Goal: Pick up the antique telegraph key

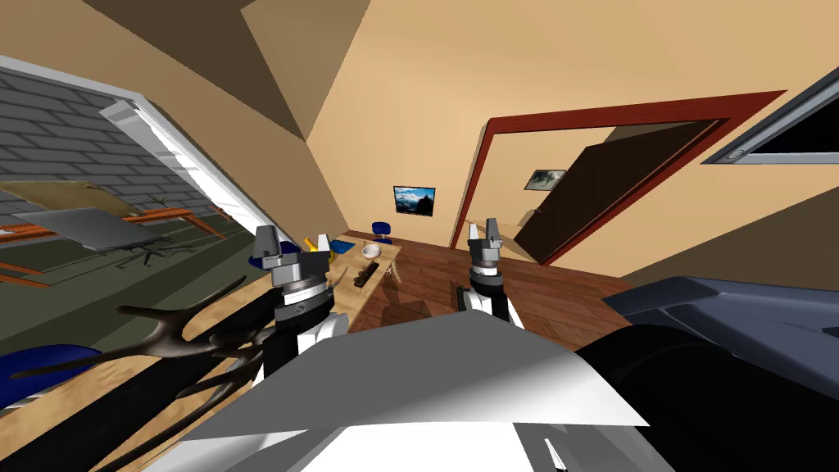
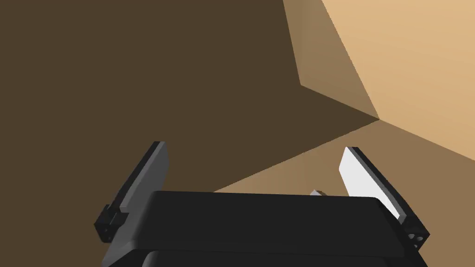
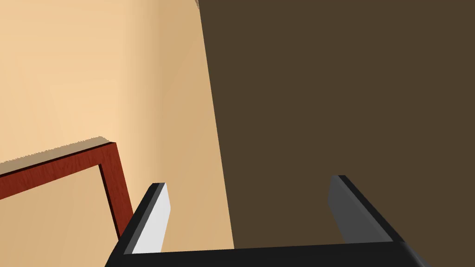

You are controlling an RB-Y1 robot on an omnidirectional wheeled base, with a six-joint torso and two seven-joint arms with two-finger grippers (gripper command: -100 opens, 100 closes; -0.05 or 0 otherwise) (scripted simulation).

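The telegraph key (image 1: 365,274) is a small dark object lying on a light wooden table (image 1: 382,279) across the room, ahead of me. Both arms are raised in front of my chest, well short of the table. My left gripper (image 1: 295,246) is open with nothing between its fingers, which the left wrist view confirms for the left gripper (image 2: 255,146). My right gripper (image 1: 485,231) points upward, and the right wrist view shows the right gripper (image 3: 248,181) open and empty too.
A white bowl (image 1: 371,250) plus yellow and blue items (image 1: 326,244) share the table. A blue chair (image 1: 381,230) stands behind it. A red-framed doorway (image 1: 590,188) with an open dark door is at the right. Dark antlers (image 1: 164,344) lie near left, a dark sofa (image 1: 737,344) near right.
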